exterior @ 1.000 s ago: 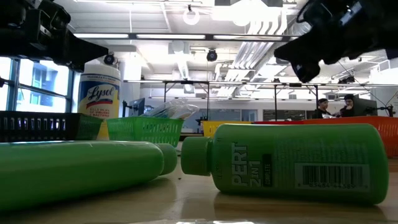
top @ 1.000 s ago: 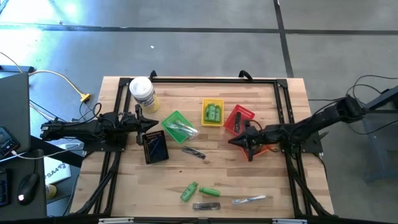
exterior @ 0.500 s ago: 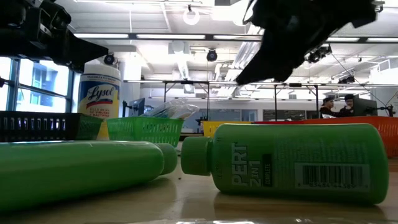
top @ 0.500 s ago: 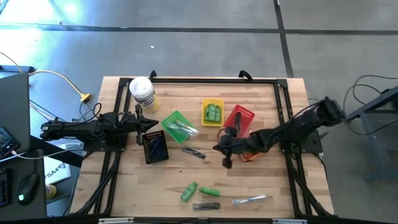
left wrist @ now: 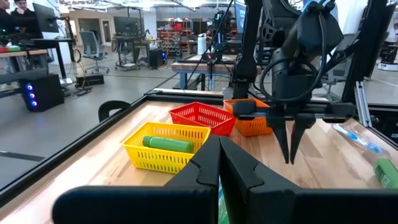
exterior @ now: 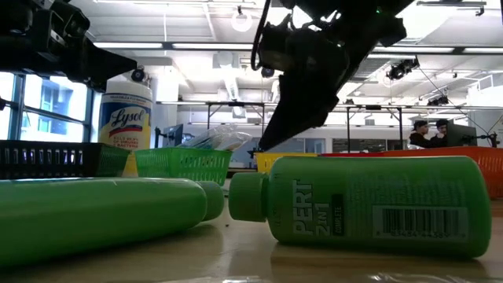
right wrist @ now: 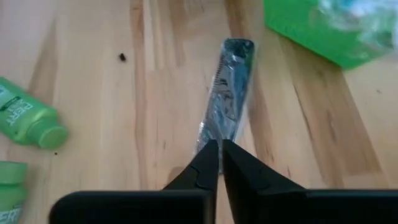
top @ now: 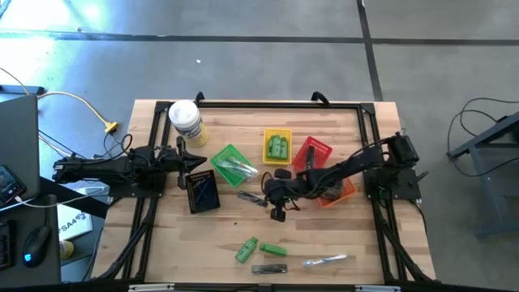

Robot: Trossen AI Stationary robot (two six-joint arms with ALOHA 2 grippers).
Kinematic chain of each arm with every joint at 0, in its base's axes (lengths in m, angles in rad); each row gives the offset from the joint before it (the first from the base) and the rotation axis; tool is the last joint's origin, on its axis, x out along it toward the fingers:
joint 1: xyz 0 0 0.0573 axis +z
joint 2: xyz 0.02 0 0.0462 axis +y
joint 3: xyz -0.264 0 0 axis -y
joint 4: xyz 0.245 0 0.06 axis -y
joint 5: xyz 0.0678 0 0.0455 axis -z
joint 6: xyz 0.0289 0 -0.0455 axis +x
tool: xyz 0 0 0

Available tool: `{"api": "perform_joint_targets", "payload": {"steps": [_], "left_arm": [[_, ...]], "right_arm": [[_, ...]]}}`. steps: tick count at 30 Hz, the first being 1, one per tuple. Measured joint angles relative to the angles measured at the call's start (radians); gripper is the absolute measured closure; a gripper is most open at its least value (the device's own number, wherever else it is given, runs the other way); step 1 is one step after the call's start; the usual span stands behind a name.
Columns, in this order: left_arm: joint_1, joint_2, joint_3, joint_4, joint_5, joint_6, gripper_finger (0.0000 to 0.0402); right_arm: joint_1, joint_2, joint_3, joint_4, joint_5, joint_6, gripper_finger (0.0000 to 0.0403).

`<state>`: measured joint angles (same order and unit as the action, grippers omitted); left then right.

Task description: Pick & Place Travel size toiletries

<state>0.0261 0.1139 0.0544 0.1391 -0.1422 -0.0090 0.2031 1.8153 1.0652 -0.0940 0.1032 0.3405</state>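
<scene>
Several travel size toiletries lie loose on the wooden table: a dark comb in a clear wrapper (top: 253,199) mid-table, two green bottles (top: 259,250), a second dark comb (top: 268,268) and a clear-wrapped toothbrush (top: 324,260) near the front edge. My right gripper (top: 278,212) hangs shut over the table's middle, pointing slantwise down. In the right wrist view its tips (right wrist: 219,146) stand just short of the wrapped comb's near end (right wrist: 229,87). My left gripper (top: 199,160) waits shut at the left, level, beside the black basket (top: 201,191).
Mesh baskets stand behind the comb: green (top: 231,162) with clear-wrapped pieces, yellow (top: 277,146) with green bottles, red (top: 312,154), and orange (top: 340,191) under my right arm. A white-lidded Lysol jar (top: 186,122) stands at the far left. Bare wood lies around the comb.
My right gripper has swept from over the orange and red baskets toward the table's left, out to the middle of the table, tipping from nearly level to a steep downward slant. It has stayed shut. Nothing on the table has moved.
</scene>
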Motion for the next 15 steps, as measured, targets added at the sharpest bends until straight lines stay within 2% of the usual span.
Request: {"api": "perform_joint_targets", "payload": {"steps": [3,7,12,15], "left_arm": [[0.000,0.000,0.000,0.000,0.001,0.000,0.0402],[0.000,0.000,0.000,0.000,0.001,0.000,0.0402],[0.000,0.000,0.000,0.000,0.000,0.001,0.0402],[0.000,0.000,0.000,0.000,0.000,0.002,0.0402]], "right_arm": [[-0.011,0.007,0.003,0.004,-0.044,-0.015,0.0355],[-0.036,0.007,0.004,0.026,-0.126,0.061,0.0271],[-0.050,0.026,0.004,0.048,-0.082,0.074,0.0147],[-0.058,0.068,0.002,0.063,-0.068,0.074,0.0091]]}}
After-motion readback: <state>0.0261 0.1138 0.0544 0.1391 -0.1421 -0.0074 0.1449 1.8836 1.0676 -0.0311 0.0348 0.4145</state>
